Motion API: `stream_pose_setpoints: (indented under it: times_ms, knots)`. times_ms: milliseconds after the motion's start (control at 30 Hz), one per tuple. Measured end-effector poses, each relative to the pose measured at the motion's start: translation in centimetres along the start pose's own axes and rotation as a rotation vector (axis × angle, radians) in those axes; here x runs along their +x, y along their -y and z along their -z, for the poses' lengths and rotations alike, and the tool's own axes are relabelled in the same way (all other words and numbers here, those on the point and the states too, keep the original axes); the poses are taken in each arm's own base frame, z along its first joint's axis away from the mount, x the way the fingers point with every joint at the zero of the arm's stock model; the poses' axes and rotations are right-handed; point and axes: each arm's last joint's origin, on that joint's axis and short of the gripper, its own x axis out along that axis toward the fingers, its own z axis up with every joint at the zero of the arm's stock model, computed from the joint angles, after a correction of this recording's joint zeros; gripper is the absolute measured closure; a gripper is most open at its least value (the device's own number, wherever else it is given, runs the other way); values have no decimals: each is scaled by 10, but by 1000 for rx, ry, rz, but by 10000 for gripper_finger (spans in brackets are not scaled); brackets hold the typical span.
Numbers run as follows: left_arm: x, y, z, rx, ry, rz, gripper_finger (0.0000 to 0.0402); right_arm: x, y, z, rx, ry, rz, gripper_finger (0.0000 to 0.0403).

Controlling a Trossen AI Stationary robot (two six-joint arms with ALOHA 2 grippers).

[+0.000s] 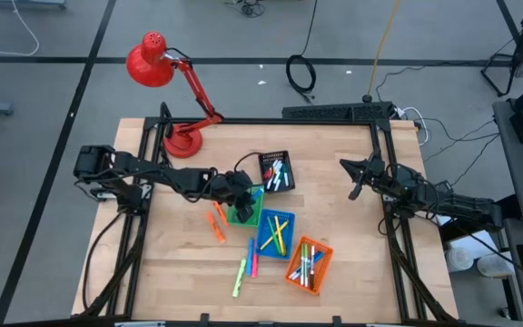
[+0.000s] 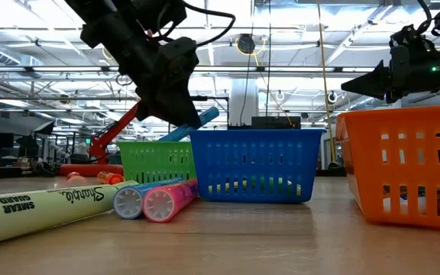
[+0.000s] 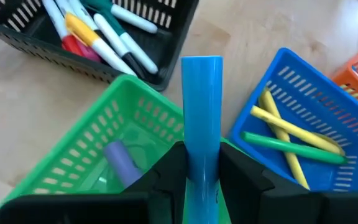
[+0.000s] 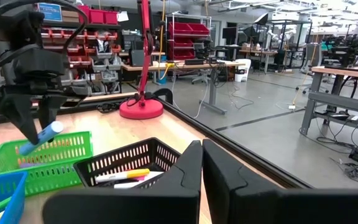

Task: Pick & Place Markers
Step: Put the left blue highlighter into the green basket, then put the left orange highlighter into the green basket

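Wooden table (image 1: 352, 254): baskets and loose markers (image 1: 243, 269).
Left gripper (image 3: 199, 167) clamps a blue marker (image 3: 201, 106) over the green basket (image 3: 79, 155); right gripper (image 1: 354, 178) closed, idle.

From table height I read "Sharpie" with "SMEAR GUARD" printed beside it, running right way up along the barrel of the yellow-green highlighter (image 2: 44, 212) that lay nearest the camera. No other marker, no basket and nothing in the room behind bore lettering that I could make out.
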Motion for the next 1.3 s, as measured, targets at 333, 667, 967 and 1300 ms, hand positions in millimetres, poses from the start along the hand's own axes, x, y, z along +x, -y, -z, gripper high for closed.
stream_pose_setpoints:
  times_ms: [333,667,967,1300]
  knots:
    - [0,-4,0,-46,-13,-14,284,0,0,0,0,0,0,403]
    - [-2,-6,2,-35,-49,-27,154,0,0,0,0,0,0,403]
    - [-42,-9,8,-97,-224,-58,145,0,0,0,0,0,0,403]
    - [-65,-5,51,-225,-436,-346,170,0,0,0,0,0,0,403]
